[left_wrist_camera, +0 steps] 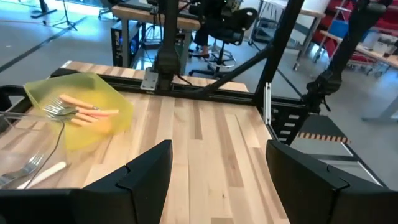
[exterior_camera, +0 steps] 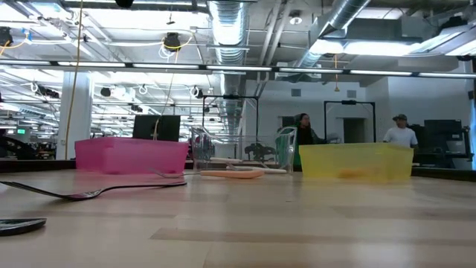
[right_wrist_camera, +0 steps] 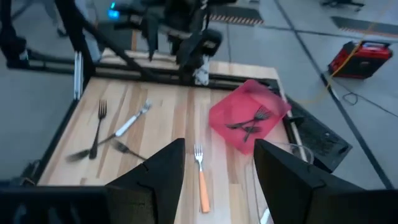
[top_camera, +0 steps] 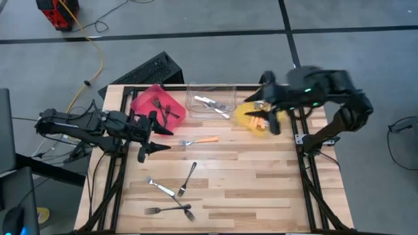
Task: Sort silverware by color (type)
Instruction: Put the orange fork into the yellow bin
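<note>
My left gripper (top_camera: 151, 149) (left_wrist_camera: 217, 152) is open, holds nothing, and hovers over the table's left part, just near of the red bin (top_camera: 157, 104). My right gripper (top_camera: 272, 123) (right_wrist_camera: 219, 144) is open and hangs above the yellow bin (top_camera: 256, 119). Dark forks (right_wrist_camera: 249, 119) lie in the red bin, silver forks (top_camera: 212, 103) in the clear bin, and orange-handled forks (left_wrist_camera: 81, 111) in the yellow bin. On the table lie one orange-handled fork (top_camera: 200, 140) (right_wrist_camera: 201, 177), a dark fork (top_camera: 188, 177), a silver fork (top_camera: 160, 188) and crossed dark forks (top_camera: 171, 210).
The three bins stand in a row along the table's far edge: red (exterior_camera: 130, 156), clear (exterior_camera: 242, 152), yellow (exterior_camera: 357, 161). Bare wood lies over the middle and right near part. A large black box sits beyond the far edge. People stand far off in the room (exterior_camera: 400, 132).
</note>
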Action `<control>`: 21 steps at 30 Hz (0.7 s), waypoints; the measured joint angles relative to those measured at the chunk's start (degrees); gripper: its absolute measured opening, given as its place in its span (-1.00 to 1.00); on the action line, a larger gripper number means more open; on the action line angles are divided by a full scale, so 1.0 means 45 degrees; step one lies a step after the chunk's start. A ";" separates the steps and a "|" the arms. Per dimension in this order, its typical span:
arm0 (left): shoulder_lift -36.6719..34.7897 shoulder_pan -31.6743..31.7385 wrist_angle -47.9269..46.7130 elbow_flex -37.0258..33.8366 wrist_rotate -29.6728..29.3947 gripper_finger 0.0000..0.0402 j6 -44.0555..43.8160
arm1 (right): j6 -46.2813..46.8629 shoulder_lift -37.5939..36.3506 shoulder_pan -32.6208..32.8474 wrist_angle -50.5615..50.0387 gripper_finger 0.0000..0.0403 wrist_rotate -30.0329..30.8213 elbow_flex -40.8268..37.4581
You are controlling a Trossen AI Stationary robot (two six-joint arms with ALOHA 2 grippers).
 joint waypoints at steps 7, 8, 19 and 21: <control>0.0332 -0.0880 -0.0770 0.0455 -0.0614 0.21 -0.0017 | 0.1480 -0.2122 -0.0051 -0.0131 0.08 0.0179 -0.1593; 0.0425 -0.1070 -0.1111 0.0679 -0.0766 0.21 -0.0016 | 0.1836 -0.2458 0.0008 -0.0117 0.08 0.0282 -0.2012; 0.2340 -0.2832 -0.3243 0.1651 -0.1182 0.15 -0.0250 | 0.3516 -0.5779 0.1257 0.2852 0.08 0.1792 -0.7919; 0.2718 -0.2900 -0.3232 0.1661 -0.1199 0.15 -0.0258 | 0.3740 -0.6214 0.1315 0.3376 0.08 0.2019 -0.8802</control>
